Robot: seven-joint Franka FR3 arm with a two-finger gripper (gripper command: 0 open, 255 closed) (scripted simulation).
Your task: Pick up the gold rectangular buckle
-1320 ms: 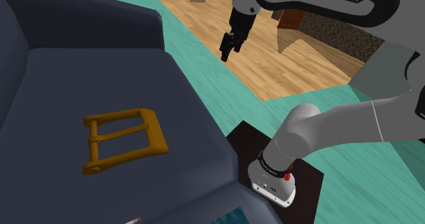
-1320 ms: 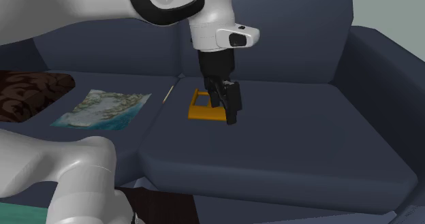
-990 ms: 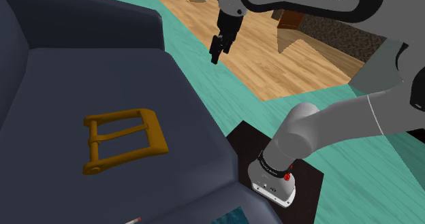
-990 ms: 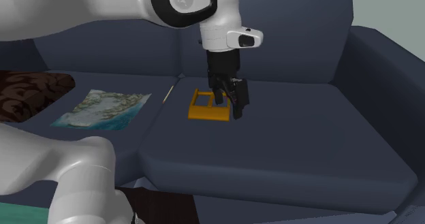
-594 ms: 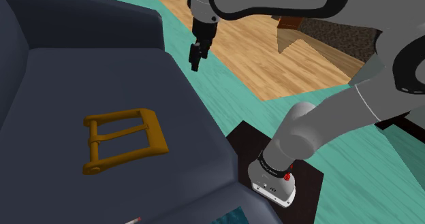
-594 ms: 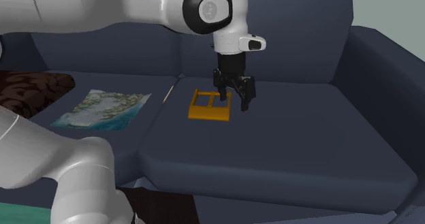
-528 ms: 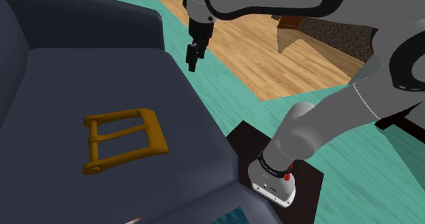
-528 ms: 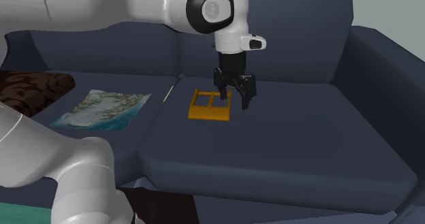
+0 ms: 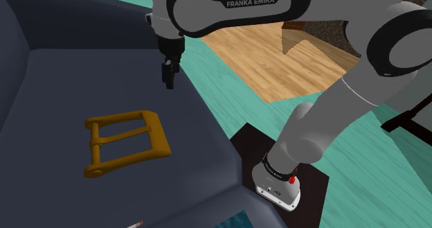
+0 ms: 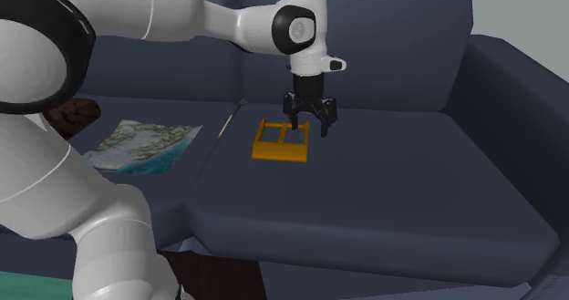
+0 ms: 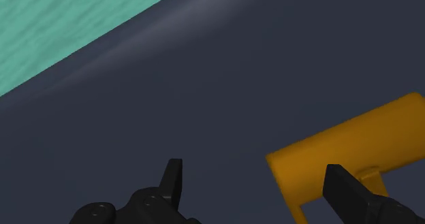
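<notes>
We see the buckle (image 9: 159, 138) lying flat on the sofa (image 9: 83, 81) seat, a gold rectangular frame with a bar across its middle. The gripper (image 9: 168, 77) hangs over the same seat cushion, by one end of the buckle and nearer the cushion's front edge beside the teal floor (image 9: 228, 102). From the second exterior view the gripper (image 10: 311, 125) points down by the buckle's (image 10: 278, 154) far corner. Its fingers stand well apart and hold nothing (the wrist view makes this plain): one finger (image 11: 338, 180) sits in front of the buckle's (image 11: 354, 144) end, the other (image 11: 174, 171) over bare sofa (image 11: 204, 86).
</notes>
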